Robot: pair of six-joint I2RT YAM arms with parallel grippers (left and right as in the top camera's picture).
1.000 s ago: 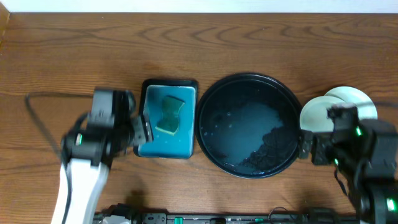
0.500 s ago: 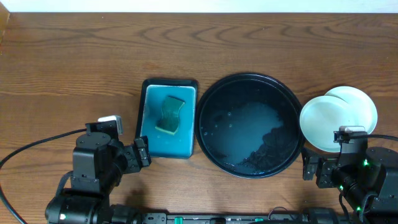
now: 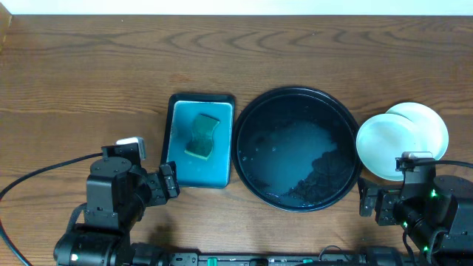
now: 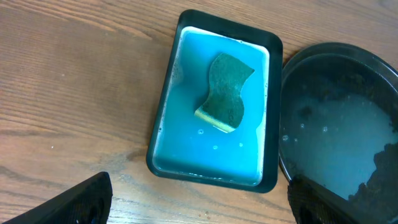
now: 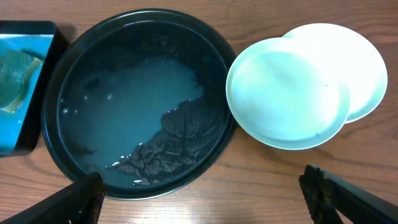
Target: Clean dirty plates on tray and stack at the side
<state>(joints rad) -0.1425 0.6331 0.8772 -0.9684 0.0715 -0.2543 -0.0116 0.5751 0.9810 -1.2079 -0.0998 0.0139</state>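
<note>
Got the right pincer (image 5: 202, 183) spread wide and empty, parked well above the near tabletop (image 3: 74, 74) edge. Can see two plates (image 5: 286, 93) overlapping just ahead and to its right, right beside the round black tray (image 5: 149, 14). No plates in there, only cloudy water (image 5: 137, 93). Same wide-open deal with the left pincer (image 4: 196, 190), way farther off by the blue-lined tray (image 4: 186, 143). Looks basically done; any last nudge seems a job for the right pincer.
</note>
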